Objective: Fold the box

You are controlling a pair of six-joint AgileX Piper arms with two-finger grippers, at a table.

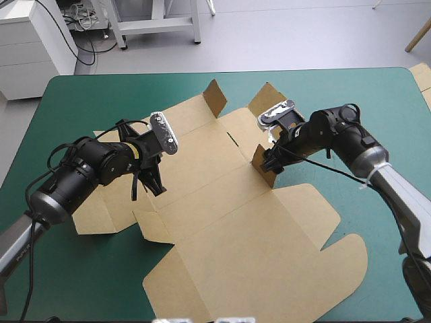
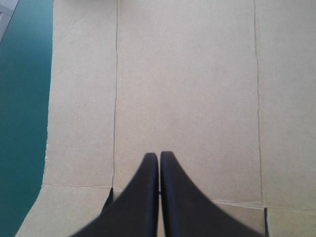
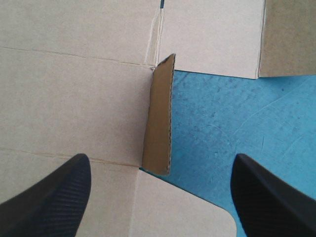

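Observation:
The brown box [image 1: 222,202] lies as a cut sheet spread flat across the middle of the teal-green cover. Two flaps [image 1: 215,98] stand up at its far edge. A small side flap [image 1: 264,166] stands upright at the sheet's right edge. My right gripper [image 1: 269,159] hangs open over that flap. In the right wrist view the flap [image 3: 160,118] rises between the spread fingers of the right gripper [image 3: 160,160], touching neither. My left gripper [image 1: 155,186] is shut and points down at the sheet's left panel. The left wrist view shows the left gripper [image 2: 159,157] empty, tips together well above the board [image 2: 187,89].
Bare teal-green cover [image 1: 87,282] surrounds the sheet, widest at the near left and far right. A corner of more brown board [image 1: 423,75] shows at the table's far right edge. The box's rounded lid flap [image 1: 337,269] reaches toward the near right.

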